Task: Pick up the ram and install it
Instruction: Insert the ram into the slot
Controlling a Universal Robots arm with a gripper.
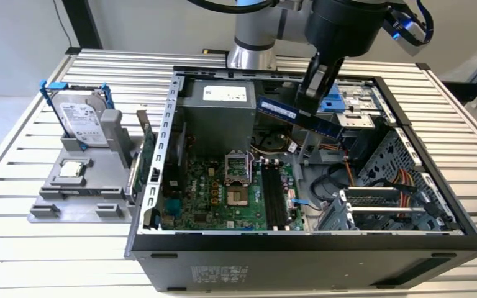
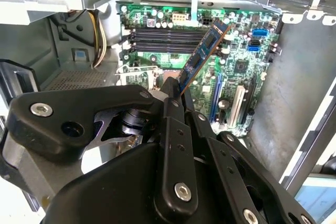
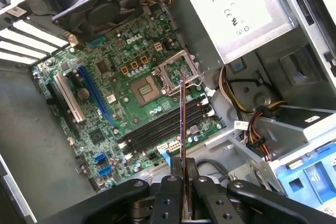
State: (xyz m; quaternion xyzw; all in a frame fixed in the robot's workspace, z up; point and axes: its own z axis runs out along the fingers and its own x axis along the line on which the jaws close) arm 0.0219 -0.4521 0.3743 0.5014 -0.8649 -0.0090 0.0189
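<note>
Black finger links are sitting closest in the second wrist view, where my gripper (image 2: 176, 92) is clamping the ram (image 2: 203, 48) across its two flat faces. I am judging that hold right for a light, stiff, thin board whose chips and contact edge are looking fragile. The stick is hanging in the air over the motherboard (image 2: 239, 69), apart from the dark memory slots (image 2: 163, 40).

Turning to the first wrist view, the ram (image 3: 183, 124) is showing edge-on as a thin line rising from between my closed fingertips, not yet seated. Loose cables (image 3: 257, 129) and the power supply (image 3: 247, 9) are lying just beside the slots — edges I am reckoning could catch a corner.

Seen from the exterior view, I am holding the ram (image 1: 280, 112) tilted and high, just above the rim of the open computer case (image 1: 305, 239). The case walls and the drive cage (image 1: 387, 205) on the exterior view's right are hemming the board in. By my judgement, the freest room is lying straight above the slots.
</note>
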